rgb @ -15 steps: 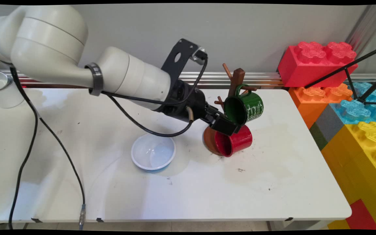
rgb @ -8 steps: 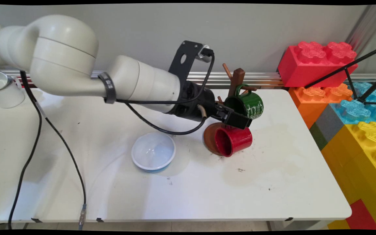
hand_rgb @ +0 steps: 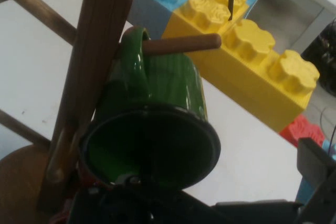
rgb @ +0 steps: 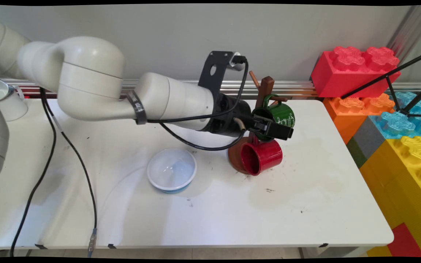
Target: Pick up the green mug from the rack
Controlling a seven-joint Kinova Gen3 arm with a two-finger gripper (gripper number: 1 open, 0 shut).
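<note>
- At the table's far side in the main view, the gripper reaches in from the left, about level, and meets the green mug that hangs on the wooden mug tree.
- That mug hangs by its handle from a peg, mouth tipped down and to the left, so its long axis runs roughly along the line of the hand and its open end faces the jaws.
- One black finger crosses in front of the mug's lower rim. The other is hidden behind it, so this view does not settle contact.
- Just below, a red mug hangs by its handle over the tree's round brown base. A white bowl sits well apart to the left.
- Seen from the hand view, the green mug's dark mouth fills the centre, straight ahead of the gripper, with the peg through its handle and the tree's post to its left.
- One finger stands far out to the right, clear of the mug wall, so the jaws look spread wide and grasp nothing.
- Yellow toy blocks lie beyond the table edge.
</note>
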